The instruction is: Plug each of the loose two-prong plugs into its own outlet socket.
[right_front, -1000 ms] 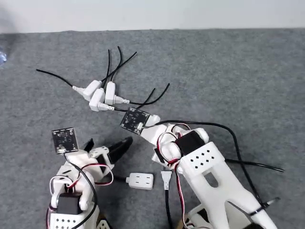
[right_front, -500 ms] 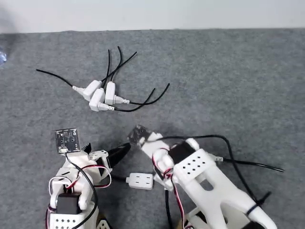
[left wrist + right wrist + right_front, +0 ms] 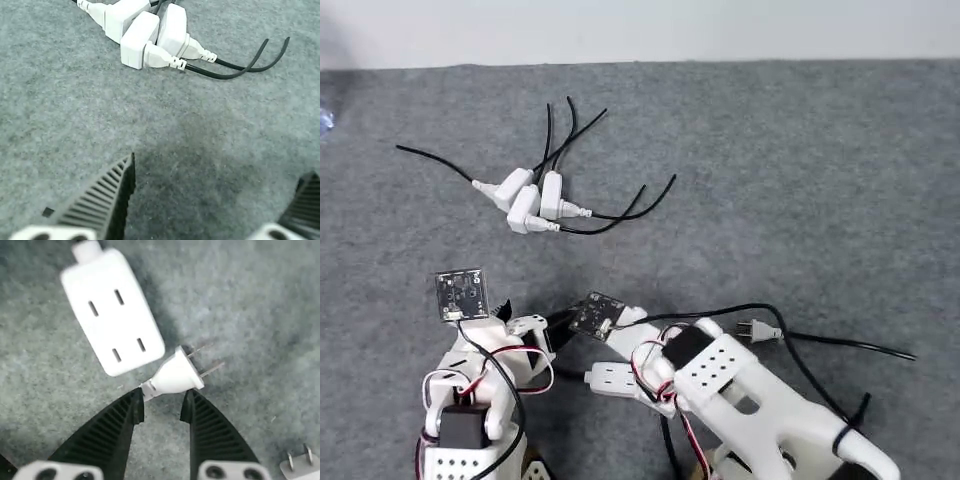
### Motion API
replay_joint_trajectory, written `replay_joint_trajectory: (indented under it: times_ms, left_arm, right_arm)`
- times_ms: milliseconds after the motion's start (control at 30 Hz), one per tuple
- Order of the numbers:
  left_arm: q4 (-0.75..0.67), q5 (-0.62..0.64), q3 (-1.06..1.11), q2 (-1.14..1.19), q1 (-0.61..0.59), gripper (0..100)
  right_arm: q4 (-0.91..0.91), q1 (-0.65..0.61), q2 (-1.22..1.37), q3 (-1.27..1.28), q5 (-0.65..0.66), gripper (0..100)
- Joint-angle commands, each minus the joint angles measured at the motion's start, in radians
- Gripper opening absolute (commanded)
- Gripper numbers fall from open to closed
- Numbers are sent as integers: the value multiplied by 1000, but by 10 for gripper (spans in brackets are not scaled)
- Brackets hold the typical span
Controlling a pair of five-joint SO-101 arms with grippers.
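Note:
A white outlet block (image 3: 617, 378) with two free sockets lies near the front of the grey mat; it is also close up in the right wrist view (image 3: 112, 330). Beside it lies a loose white two-prong plug (image 3: 176, 375), prongs pointing away from the block. My right gripper (image 3: 162, 400) is open just behind the plug's tail, one black finger (image 3: 115, 430) on each side. A second loose plug (image 3: 760, 330) lies on a black cord to the right. My left gripper (image 3: 219, 167) is open and holds nothing, left of the outlet block.
Farther back lie three white outlet blocks (image 3: 525, 200) (image 3: 145, 35) with plugs in them and black cords fanning out, also seen from the left wrist. The second loose plug (image 3: 295, 462) is also seen from the right wrist. The right arm's black cable (image 3: 840, 345) trails to the right.
My right arm has drawn back from mid-mat toward the front and come down over the outlet block and the loose plug. The left arm has hardly moved.

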Motion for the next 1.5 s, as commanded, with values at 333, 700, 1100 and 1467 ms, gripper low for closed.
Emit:
replay_joint_trajectory:
  times_ms: [333,700,1100,1467]
  left_arm:
    - [-2,-8,-12,-6,-6,458]
    - [-3,-11,-12,-6,-6,458]
    - [-3,-11,-12,-6,-6,458]
    - [-3,-12,-12,-6,-5,458]
  right_arm:
    - [127,24,194,-259,-11,114]
    - [67,-8,375,-276,-77,112]
    - [13,-62,616,-371,-81,111]
    - [239,-64,430,-548,-75,116]
